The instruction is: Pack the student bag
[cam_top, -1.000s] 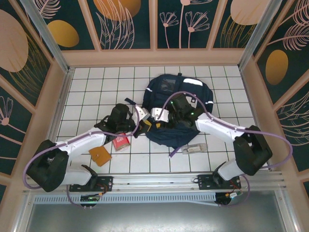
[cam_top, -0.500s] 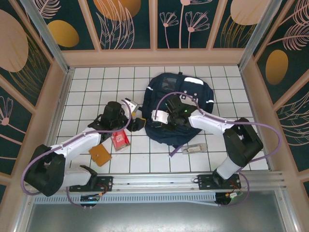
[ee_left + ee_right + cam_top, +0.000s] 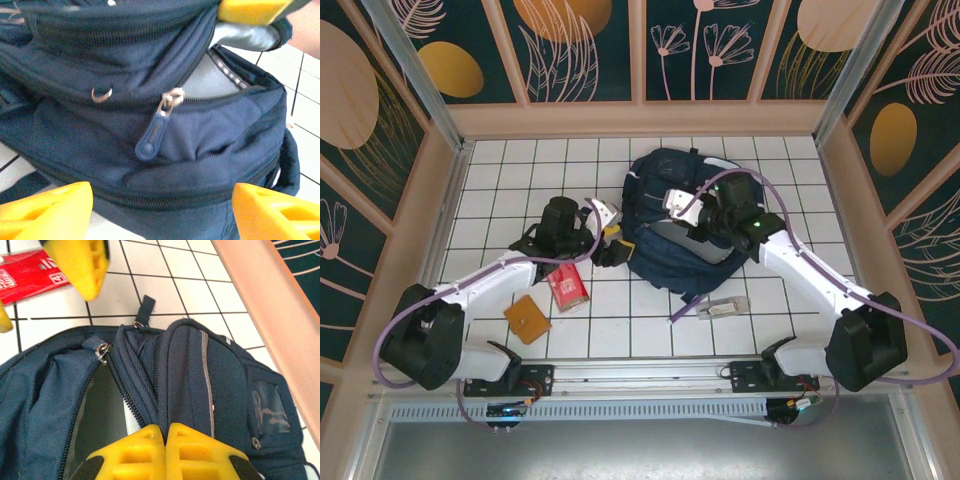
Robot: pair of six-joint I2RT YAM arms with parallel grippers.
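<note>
The student bag (image 3: 692, 238) is lying on the far middle of the tiled table (image 3: 510, 180). The left arm is reaching low from the near left. The left gripper (image 3: 161, 207) is facing the bag's left side, fingers wide apart. The right arm is arching over the bag from the near right. The right gripper (image 3: 165, 435) is pinched together on a fold beside the open zipper.

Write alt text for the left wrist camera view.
Close-up of the navy student bag, its zipper pull hanging at centre below a partly open zip showing grey lining. The left claw is open, yellow fingertips at the bottom corners.
</note>
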